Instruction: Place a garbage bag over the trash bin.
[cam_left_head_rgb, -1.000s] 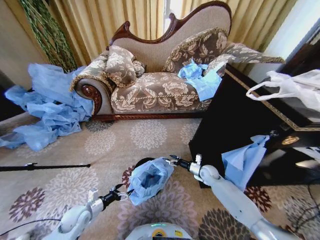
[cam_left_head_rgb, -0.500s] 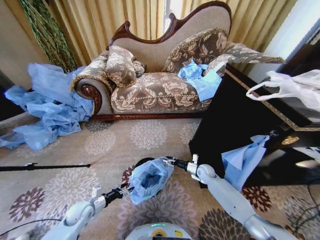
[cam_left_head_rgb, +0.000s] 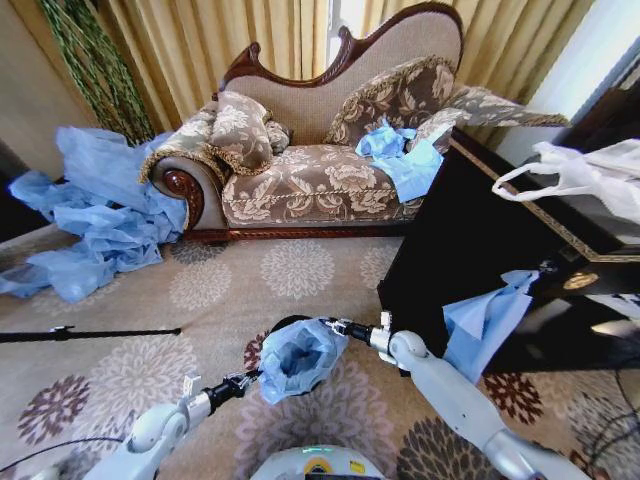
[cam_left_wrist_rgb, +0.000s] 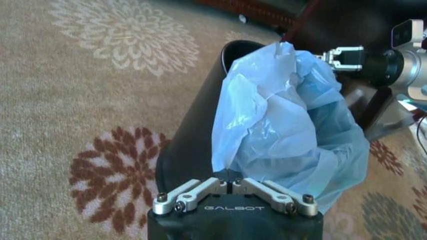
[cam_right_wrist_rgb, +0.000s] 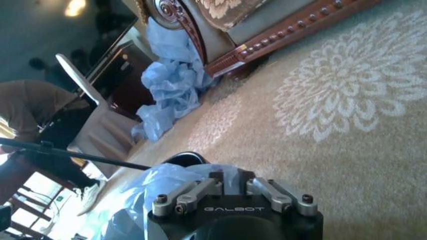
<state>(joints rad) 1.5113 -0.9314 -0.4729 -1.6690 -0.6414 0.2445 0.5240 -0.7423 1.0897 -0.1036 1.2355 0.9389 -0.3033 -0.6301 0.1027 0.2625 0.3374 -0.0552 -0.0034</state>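
Carpeted floor (cam_left_head_rgb: 300, 270) with floral medallions; sofa (cam_left_head_rgb: 320, 170) behind, a heap of blue sheeting (cam_left_head_rgb: 95, 215) at its left end, a dark cabinet (cam_left_head_rgb: 500, 240) to the right carrying a white handled bag (cam_left_head_rgb: 590, 175); none of these is in play.

Trash bin (cam_left_wrist_rgb: 193, 135) stands on the carpet just ahead of the robot, black and upright; the garbage bag (cam_left_head_rgb: 298, 357) is bunched over its mouth, its open end held spread between the two arms, part of the rim bare on the far side.

Left gripper (cam_left_wrist_rgb: 230, 186): jaws closed, pinching the bag's near edge; right gripper (cam_left_head_rgb: 335, 326): at the far edge of the bag, jaws still closing on the film, though the pinch itself is hidden.

Risks, as judged: thin film could slip from either pinch if the arms pull apart too hard; it could also tear; a light bin may tip or slide if the bag drags sideways on the rim; the bare stretch of rim suggests the hem may snag inside rather than fold over.
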